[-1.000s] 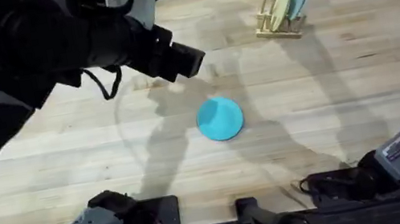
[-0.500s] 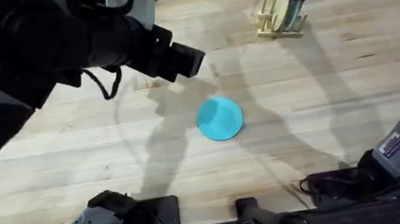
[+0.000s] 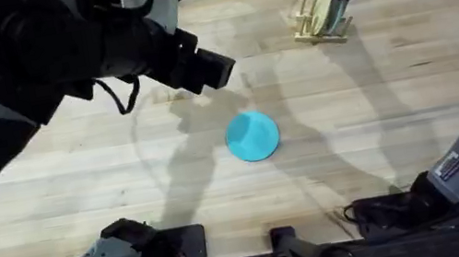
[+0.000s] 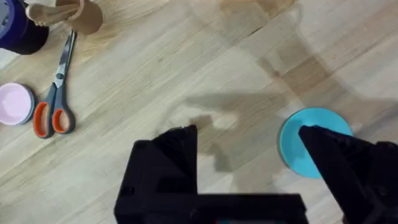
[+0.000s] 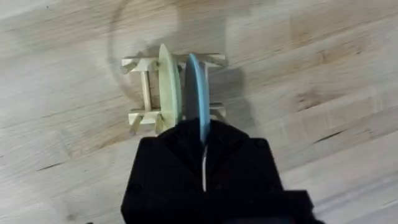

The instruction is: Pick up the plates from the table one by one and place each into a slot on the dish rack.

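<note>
While the turquoise plate lies flat mid-tabletop, the right pincer grips the pale blue plate on edge in the dish rack by the far edge, beside a cream plate. Best seat it fully upright, then release. The left pincer hangs wide.

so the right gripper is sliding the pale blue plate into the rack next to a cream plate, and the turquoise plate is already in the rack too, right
Not quite. The turquoise plate is not in the dish rack; the overhead view shows it lying flat on the table. The rest holds: in the right wrist view the right gripper holds the pale blue plate upright in the rack beside the cream plate.
</note>
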